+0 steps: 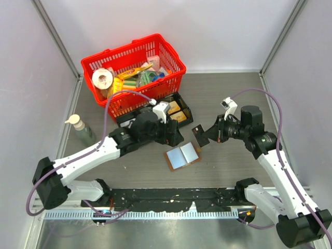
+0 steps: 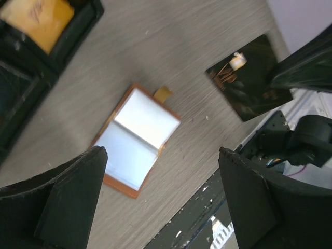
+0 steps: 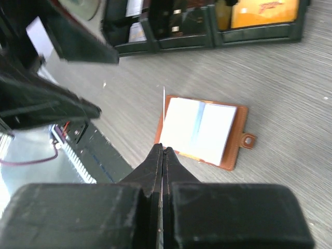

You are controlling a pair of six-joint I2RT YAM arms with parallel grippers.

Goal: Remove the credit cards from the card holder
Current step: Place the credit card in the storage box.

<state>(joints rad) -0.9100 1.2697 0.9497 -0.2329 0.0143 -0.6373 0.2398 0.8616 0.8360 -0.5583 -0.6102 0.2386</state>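
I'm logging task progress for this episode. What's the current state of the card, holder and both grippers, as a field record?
card holder: open flat on the table, pale inner faces up
credit card: dark, outside the card holder, pinched in the right gripper
right gripper: shut on the credit card
left gripper: open, holding nothing, near the card holder
remaining cards: cannot tell
behind: black divided tray, red basket
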